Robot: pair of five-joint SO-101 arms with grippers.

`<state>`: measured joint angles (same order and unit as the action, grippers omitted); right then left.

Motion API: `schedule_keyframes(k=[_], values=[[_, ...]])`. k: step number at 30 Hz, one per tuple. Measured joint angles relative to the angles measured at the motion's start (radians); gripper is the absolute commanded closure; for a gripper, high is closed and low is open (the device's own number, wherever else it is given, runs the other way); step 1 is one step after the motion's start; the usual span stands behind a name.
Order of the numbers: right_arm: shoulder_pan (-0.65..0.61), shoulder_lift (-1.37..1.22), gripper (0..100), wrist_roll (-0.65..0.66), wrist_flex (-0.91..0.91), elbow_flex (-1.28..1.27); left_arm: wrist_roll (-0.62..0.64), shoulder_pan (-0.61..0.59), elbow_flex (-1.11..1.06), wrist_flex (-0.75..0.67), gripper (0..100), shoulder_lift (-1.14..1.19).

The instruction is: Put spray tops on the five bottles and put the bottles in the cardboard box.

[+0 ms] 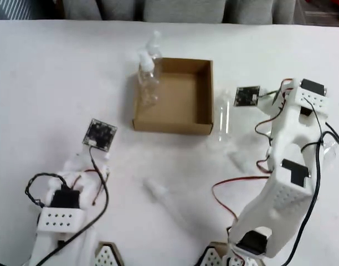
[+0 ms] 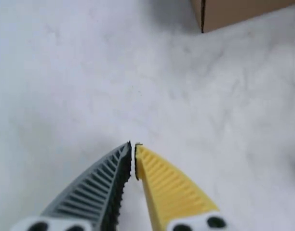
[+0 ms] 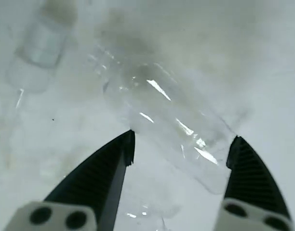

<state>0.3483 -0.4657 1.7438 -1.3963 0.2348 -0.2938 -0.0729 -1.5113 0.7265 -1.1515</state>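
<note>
your right gripper (image 3: 182, 143) gapes wide over a lying bottle (image 3: 157, 103): pickup step. lower and close on it. your left gripper (image 2: 134, 148) is pinched together, empty.

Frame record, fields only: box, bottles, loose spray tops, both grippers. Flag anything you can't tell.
box: open brown cardboard box, mid-table, floor looks bare
topped bottles: clear plastic bottle with spray top upright at the box's left wall, inside or outside unclear; second topped bottle behind it
lying bottle: clear plastic bottle on its side on the white table, right of the box
loose top: apparent white spray top lying in front of the box
left gripper: shut, empty, above bare table
right gripper: open, straddling the lying bottle
</note>
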Motion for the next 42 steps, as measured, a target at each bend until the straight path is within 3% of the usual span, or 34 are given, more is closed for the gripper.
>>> schedule_keyframes(k=[6,13,19,24,32,37,42], values=[[-0.009,-0.068,72.8,0.041,0.094,0.005,0.0,0.0,0.0,-0.012,98,0.0],[-0.018,-0.127,97.9,0.058,0.15,0.048,0.0,0.0,0.0,-0.021,98,0.0],[-0.021,-0.149,98.2,0.023,0.184,0.049,0.0,0.0,0.0,-0.021,98,0.0],[-0.023,-0.051,98.1,-0.253,0.152,0.031,0.0,0.0,0.0,-0.021,98,0.0],[-0.14,0.281,98.1,-0.951,-0.17,0.031,0.0,0.0,0.0,-0.021,98,0.0],[-0.293,0.439,98.1,-1.243,-0.293,0.012,0.1,-0.051,0.012,-0.021,98,0.0],[-0.56,0.505,98.1,-1.481,-0.295,-0.066,0.239,-0.196,0.075,-0.002,98,0.0]])
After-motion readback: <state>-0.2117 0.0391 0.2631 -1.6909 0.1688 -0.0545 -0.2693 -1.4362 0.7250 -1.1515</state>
